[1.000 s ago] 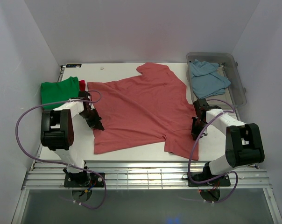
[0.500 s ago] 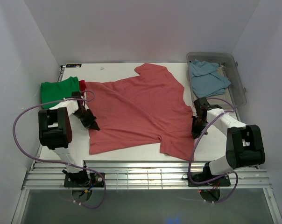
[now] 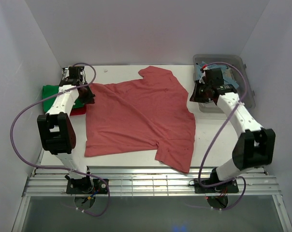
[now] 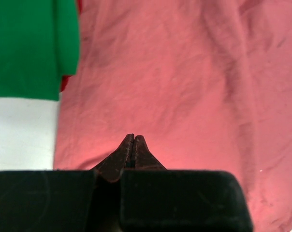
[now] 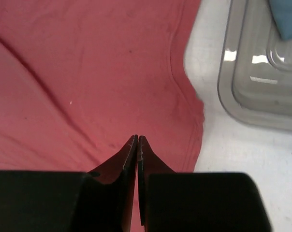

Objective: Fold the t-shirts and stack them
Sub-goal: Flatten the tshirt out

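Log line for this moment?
left gripper: shut | right gripper: shut | salmon-pink shirt: spread flat | green shirt: folded, left | blue shirt: in bin

Clear plastic bin point(image 3: 235, 104) at far right, white table point(image 3: 118, 74), white walls point(image 3: 136, 29)

Salmon-pink t-shirt point(image 4: 184, 72) under left fingers point(image 4: 123, 155): matt, creased cloth. Bin point(image 5: 242, 63), ahead-right of right fingers point(image 5: 129, 159): glossy clear plastic. Bench point(image 5: 218, 145) beside it: smooth, perhaps laminate.
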Available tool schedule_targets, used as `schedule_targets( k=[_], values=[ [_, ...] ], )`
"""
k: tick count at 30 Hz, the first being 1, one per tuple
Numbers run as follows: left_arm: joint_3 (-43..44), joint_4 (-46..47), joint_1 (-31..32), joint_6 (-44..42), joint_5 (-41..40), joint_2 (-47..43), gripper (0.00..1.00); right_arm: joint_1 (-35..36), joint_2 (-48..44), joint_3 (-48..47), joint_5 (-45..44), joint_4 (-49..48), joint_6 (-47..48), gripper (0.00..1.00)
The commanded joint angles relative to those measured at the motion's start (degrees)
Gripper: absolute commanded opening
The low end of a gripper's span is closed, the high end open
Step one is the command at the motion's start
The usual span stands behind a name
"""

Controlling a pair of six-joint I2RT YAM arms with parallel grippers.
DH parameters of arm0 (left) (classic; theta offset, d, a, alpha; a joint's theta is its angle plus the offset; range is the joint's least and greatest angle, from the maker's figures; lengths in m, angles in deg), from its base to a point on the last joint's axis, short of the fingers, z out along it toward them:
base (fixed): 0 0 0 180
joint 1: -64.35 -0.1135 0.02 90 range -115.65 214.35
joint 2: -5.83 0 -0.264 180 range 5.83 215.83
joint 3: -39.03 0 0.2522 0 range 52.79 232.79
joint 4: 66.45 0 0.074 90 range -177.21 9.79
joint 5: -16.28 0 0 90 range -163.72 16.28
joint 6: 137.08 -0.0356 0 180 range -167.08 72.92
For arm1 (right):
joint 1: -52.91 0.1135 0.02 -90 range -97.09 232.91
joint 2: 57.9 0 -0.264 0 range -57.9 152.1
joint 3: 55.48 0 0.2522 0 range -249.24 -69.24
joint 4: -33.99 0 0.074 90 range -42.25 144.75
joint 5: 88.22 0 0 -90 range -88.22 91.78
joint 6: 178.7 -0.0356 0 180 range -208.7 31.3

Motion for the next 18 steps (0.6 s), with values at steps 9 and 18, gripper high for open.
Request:
schedule_targets(
  k=[9, 18],
  values=[
    [0.5, 8.5, 2.8, -2.2, 5.5, 3.4, 0.00, 0.5, 33.3, -29.2, 7.5, -3.0, 2.8, 0.08],
    [1.0, 8.6, 5.8, -3.7, 4.8, 9.4, 0.00, 0.5, 49.3, -47.2, 9.5, -1.4, 1.8, 0.08]
  ],
)
